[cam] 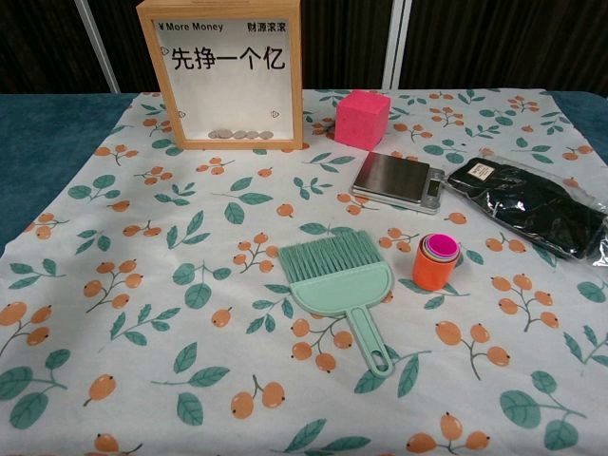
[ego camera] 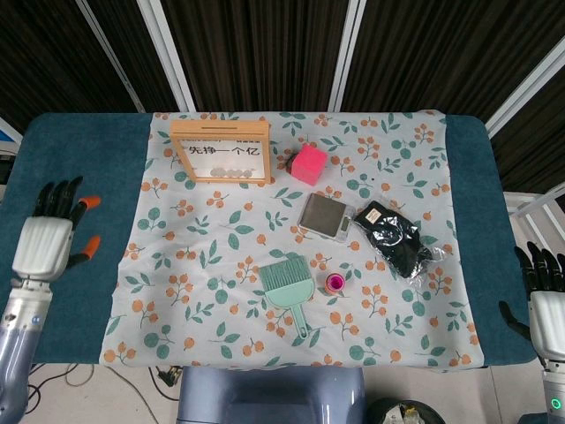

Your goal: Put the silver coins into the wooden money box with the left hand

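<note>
The top of the light wooden money box with a clear front [cam: 220, 74] is cut off by the upper edge of the chest view, so its slot is not shown there. The small silver coins [cam: 241, 134] inside it overlap and cannot be counted. The black packet in clear plastic wrap [cam: 532, 205] is clipped at the right edge. The right hand [ego camera: 546, 305] is partly cut off at the head view's corner, and neither hand is seen from the chest.

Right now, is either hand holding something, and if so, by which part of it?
Nothing is held. The left hand is open over the table's left side; the right hand is empty at the right edge. Silver coins lie inside the wooden money box.
</note>
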Robot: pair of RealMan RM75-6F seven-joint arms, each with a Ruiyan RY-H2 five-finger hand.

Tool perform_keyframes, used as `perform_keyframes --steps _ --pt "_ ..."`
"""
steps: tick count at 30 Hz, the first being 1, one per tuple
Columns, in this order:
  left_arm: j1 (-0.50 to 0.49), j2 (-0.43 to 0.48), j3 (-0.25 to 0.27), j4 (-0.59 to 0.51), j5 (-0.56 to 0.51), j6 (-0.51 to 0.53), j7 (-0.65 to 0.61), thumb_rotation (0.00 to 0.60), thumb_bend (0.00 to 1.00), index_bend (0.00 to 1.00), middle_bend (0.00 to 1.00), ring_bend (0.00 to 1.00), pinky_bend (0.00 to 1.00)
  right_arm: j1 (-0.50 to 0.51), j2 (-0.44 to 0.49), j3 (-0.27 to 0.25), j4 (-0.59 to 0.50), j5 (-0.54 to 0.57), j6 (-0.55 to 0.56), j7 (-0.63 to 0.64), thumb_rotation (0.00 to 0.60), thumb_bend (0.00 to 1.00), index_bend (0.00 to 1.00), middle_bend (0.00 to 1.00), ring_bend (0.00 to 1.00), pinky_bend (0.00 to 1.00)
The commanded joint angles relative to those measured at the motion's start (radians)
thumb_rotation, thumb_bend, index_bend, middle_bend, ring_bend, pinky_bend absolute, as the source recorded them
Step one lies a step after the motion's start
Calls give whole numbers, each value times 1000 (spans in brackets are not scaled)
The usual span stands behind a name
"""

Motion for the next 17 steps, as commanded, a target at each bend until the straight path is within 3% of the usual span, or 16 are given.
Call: perform_keyframes --steps 1,11,17 --pt "116 -64 73 5 50 46 -46 600 285 246 0 0 0 3 -2 -8 6 -25 10 5 600 358 56 21 0 0" --pt "240 -94 68 45 182 164 -78 600 280 242 0 0 0 7 -6 -17 20 -55 18 19 600 358 55 21 0 0" --pt "269 -73 38 21 185 154 -64 600 280 242 0 0 0 8 -8 -17 19 -42 10 23 600 358 56 21 0 0"
